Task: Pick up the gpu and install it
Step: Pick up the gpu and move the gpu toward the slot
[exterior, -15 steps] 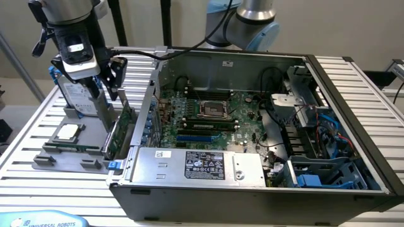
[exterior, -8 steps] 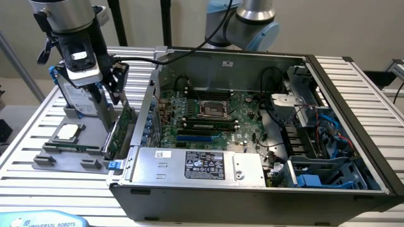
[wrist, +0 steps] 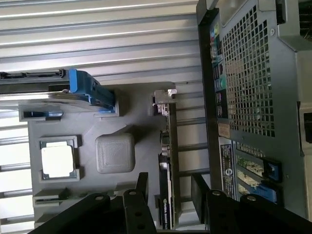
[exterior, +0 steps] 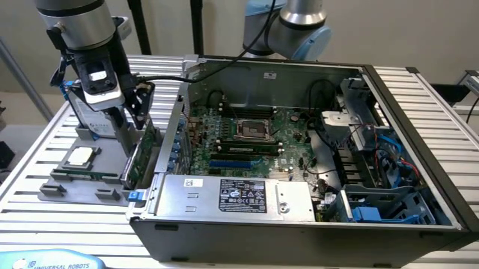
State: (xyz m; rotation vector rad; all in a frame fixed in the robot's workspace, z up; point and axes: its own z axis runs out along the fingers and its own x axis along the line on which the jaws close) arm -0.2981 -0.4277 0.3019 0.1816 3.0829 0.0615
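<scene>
Straddling the one thin green-and-black gpu [wrist: 166, 156], my gripper [wrist: 170, 178] keeps its two black fingers [wrist: 142, 184] spread wide, holding nothing. The card stands on edge in one grey plastic tray [wrist: 131, 112], near one square silver processor [wrist: 57, 161], one blue-framed drive [wrist: 85, 90] and one open computer case [wrist: 248, 73].

Exterior view: you look down obliquely from the near side into the computer case [exterior: 299, 241]. Wrist view: straight down, close. Shared: grey holder [exterior: 75, 193], gpu [exterior: 138, 154] (case edge too).

Arm [exterior: 78, 22] upright at exterior view's left, wrist aimed down; pincer [wrist: 169, 189] low, jaws spread wide (fingers [wrist: 142, 184] black)
</scene>
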